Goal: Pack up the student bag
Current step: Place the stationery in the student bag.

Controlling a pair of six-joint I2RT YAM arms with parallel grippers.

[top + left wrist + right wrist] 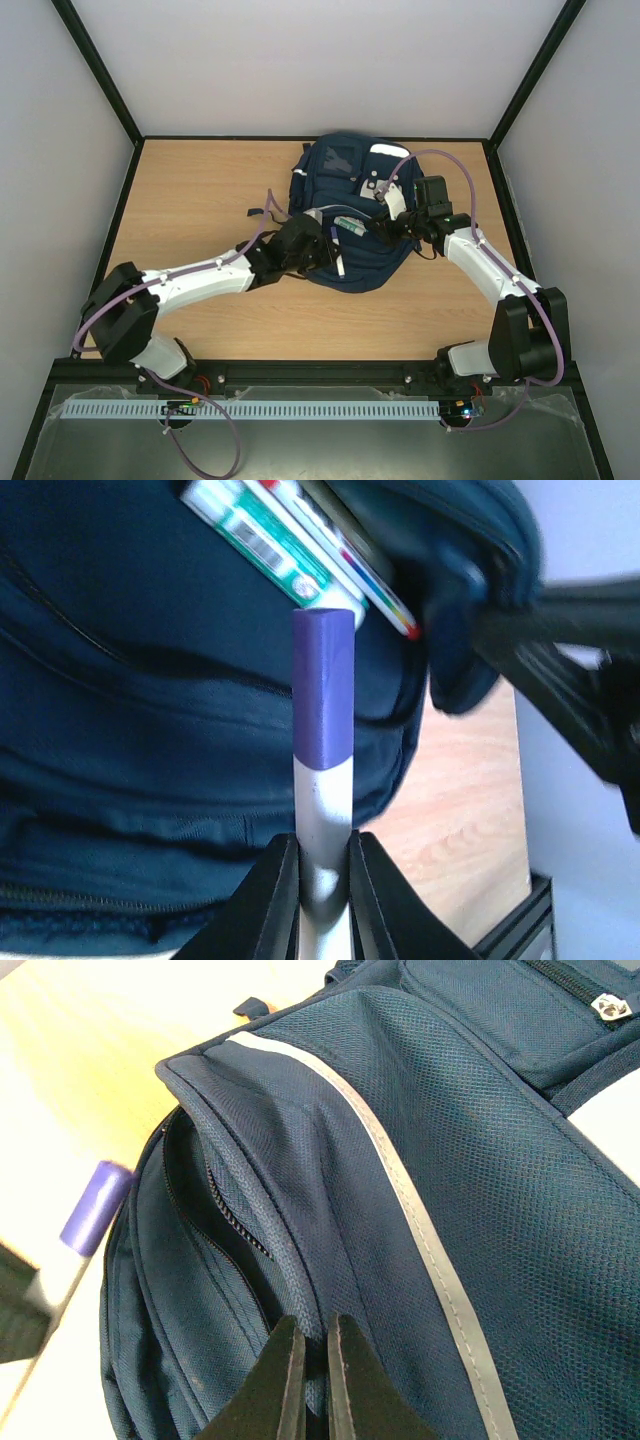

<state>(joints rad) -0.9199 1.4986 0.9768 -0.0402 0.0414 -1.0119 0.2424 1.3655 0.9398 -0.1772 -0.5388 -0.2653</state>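
The navy student bag lies flat at the middle back of the table, its main opening gaping. My left gripper is shut on a white marker with a purple cap, its cap pointing at the opening. A green-labelled marker and a colour-striped pen stick out of that opening. My right gripper is shut on a fold of the bag's fabric by the zip, holding the opening's edge. The purple cap also shows in the right wrist view.
The bag's dark straps trail over the wooden table to the left. Black frame rails run along the table's sides and front. The right arm crosses close beside the bag's right edge.
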